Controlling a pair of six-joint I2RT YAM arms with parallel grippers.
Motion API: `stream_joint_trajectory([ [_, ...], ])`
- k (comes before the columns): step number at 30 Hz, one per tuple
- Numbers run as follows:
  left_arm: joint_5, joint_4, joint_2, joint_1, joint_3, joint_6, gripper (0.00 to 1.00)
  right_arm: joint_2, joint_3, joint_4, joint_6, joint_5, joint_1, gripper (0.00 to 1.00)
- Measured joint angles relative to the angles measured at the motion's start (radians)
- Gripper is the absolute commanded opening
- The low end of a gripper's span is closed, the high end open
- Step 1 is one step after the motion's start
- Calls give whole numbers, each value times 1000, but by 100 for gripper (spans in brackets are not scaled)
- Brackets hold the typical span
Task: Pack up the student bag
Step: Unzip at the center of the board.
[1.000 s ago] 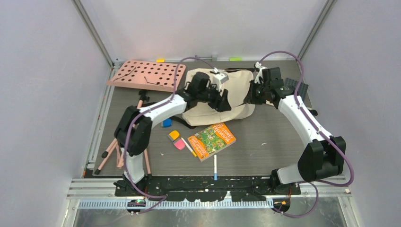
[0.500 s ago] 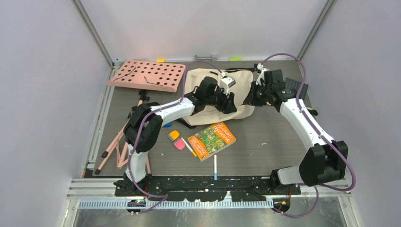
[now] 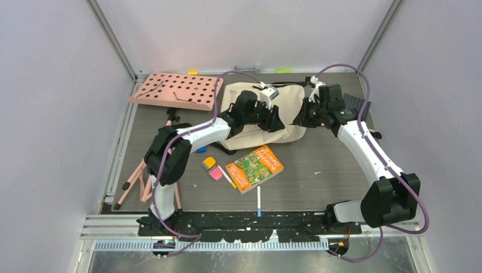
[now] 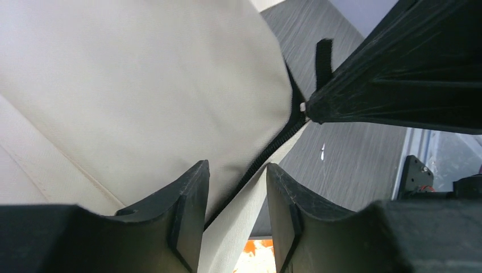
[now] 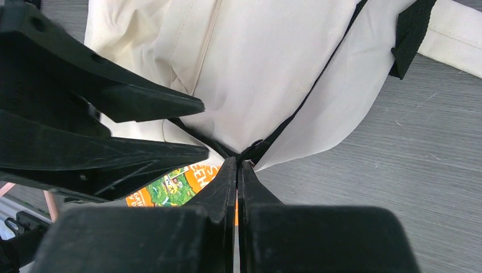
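The student bag point(image 3: 287, 99), cream with black straps, lies at the back centre. My right gripper point(image 3: 301, 116) is at its right lower corner, shut on the black zipper pull point(image 5: 248, 152). My left gripper point(image 3: 277, 122) hangs over the bag's front edge, close beside the right one. In the left wrist view its jaws point(image 4: 237, 170) stand apart around the cream zipper edge point(image 4: 244, 210) without clamping it. The bag's fabric point(image 4: 142, 85) fills that view. The right wrist view shows the bag point(image 5: 267, 62) and the left gripper's fingers point(image 5: 142, 102).
An orange-green book point(image 3: 254, 169) lies in front of the bag, with an orange eraser point(image 3: 209, 162), a pink eraser point(image 3: 216, 173), a yellow marker point(image 3: 227, 176), a blue item point(image 3: 200, 149) and a pen point(image 3: 258, 200). A pink perforated board point(image 3: 176, 90) and pink tripod point(image 3: 139, 179) are at the left.
My left gripper has barely moved over the bag's front edge, close to the right gripper. The right gripper has stayed on the zipper pull, shifting only slightly.
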Motion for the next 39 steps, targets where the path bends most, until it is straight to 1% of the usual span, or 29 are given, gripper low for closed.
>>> stream_joint_trajectory([
  [8, 24, 94, -50, 47, -14, -40, 42, -5, -7, -11, 2, 0, 0, 1],
  [15, 33, 48, -20, 49, 22, -11, 42, -5, -7, -12, 2, 0, 0, 1],
  [23, 49, -64, 15, -6, 33, 78, 42, -5, -7, -13, 9, 5, 0, 1],
  [33, 54, -82, 15, -21, 29, 127, 43, 3, -7, -25, 15, 5, 0, 1],
  [37, 57, -84, 15, -27, 27, 130, 46, 8, -7, -25, 20, 13, 0, 1],
  [39, 60, -84, 15, -30, 27, 130, 44, 8, -7, -26, 24, 36, 0, 1],
])
